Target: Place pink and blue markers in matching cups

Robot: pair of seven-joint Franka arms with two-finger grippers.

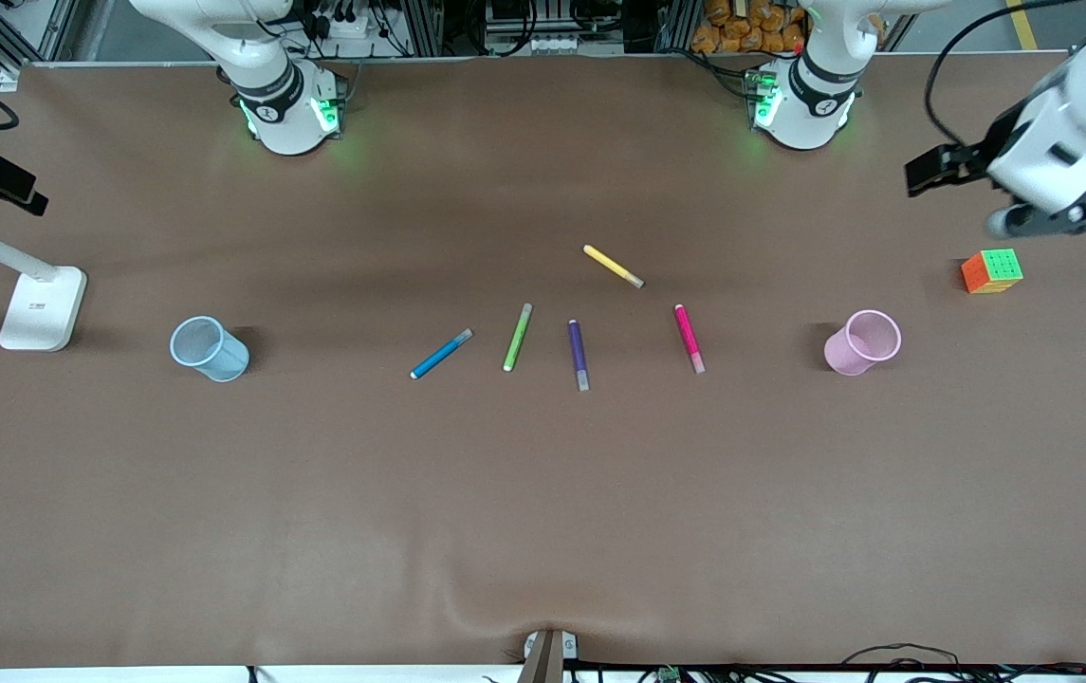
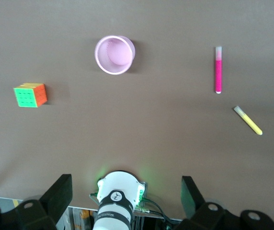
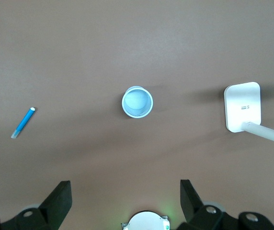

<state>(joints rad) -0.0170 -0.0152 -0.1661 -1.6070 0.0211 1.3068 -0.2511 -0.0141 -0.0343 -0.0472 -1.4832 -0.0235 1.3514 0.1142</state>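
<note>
Left gripper (image 2: 127, 201) spread wide, high over the left arm's table end, above a multicoloured puzzle cube (image 1: 991, 271). Right gripper (image 3: 126, 203) likewise spread, empty, over the pale blue translucent cup (image 3: 137, 102). Magenta-pink marker (image 1: 690, 338) flat near the pale pink translucent cup (image 1: 862, 341); bright blue marker (image 1: 441, 354) mid-table, well apart from its cup. Bare brown tabletop (image 1: 543, 531) all round. Right gripper outside the front view.

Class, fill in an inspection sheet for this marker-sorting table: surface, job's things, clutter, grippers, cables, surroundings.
Surface: brown table cover, wrinkled at the edge nearest the front camera.
Job's things: pink marker and blue marker lie flat; pink cup and blue cup upright, empty.
Clutter: green marker, purple marker, yellow marker, puzzle cube, lamp base.
Grippers: left gripper open, high above the table; right gripper open, above the table near the blue cup.
Cables: bundles at the table edges.
Surroundings: equipment racks past the arm bases.
</note>
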